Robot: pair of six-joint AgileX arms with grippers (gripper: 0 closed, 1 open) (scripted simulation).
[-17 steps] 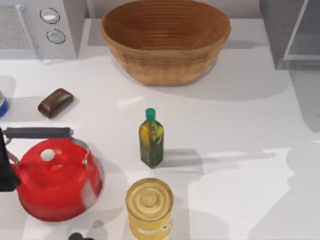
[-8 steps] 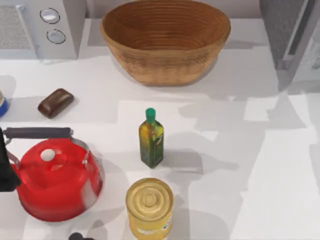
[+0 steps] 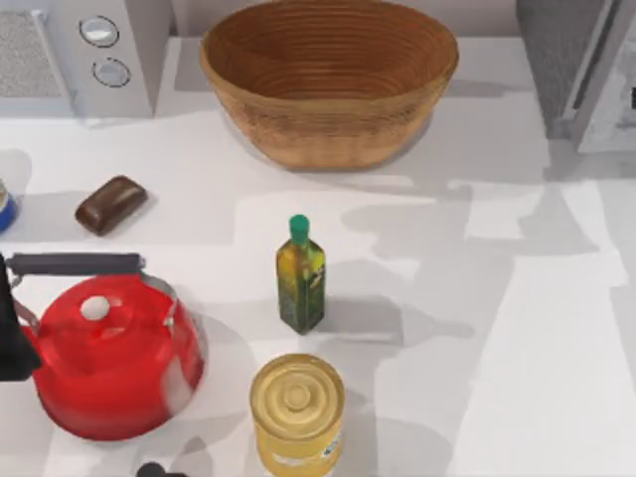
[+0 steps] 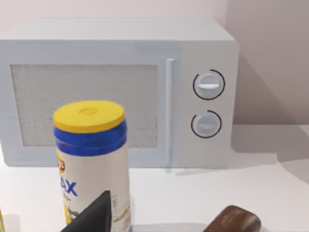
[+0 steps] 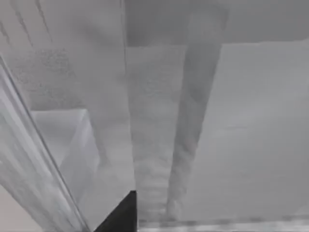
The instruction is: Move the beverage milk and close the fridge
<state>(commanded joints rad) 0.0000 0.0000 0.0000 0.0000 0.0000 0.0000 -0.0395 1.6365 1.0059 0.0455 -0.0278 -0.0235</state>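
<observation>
Top view: fridge [image 3: 556, 60] at the back right corner of the desk [image 3: 517, 328], dark grey, with a lighter grey door [image 3: 589, 60] on its right side. Cannot tell if the door is fully shut. Big woven basket [image 3: 328, 79] at the back middle. Light grey microwave [image 3: 89, 55] with two round dials at the back left. Green-capped oil bottle [image 3: 301, 276] standing up in the middle, yellow tin [image 3: 296, 412] just in front of it. Red kettle [image 3: 109, 358] at the front left, brown bar [image 3: 109, 204] behind it.

Left wrist view: left gripper [image 4: 91, 220] near a tall blue can [image 4: 91, 159] with a yellow lid, microwave behind. Cannot tell if wide or narrow.

Right wrist view: right gripper [image 5: 120, 217] up close to grey fridge walls. Cannot tell if wide or narrow, or holding anything.
</observation>
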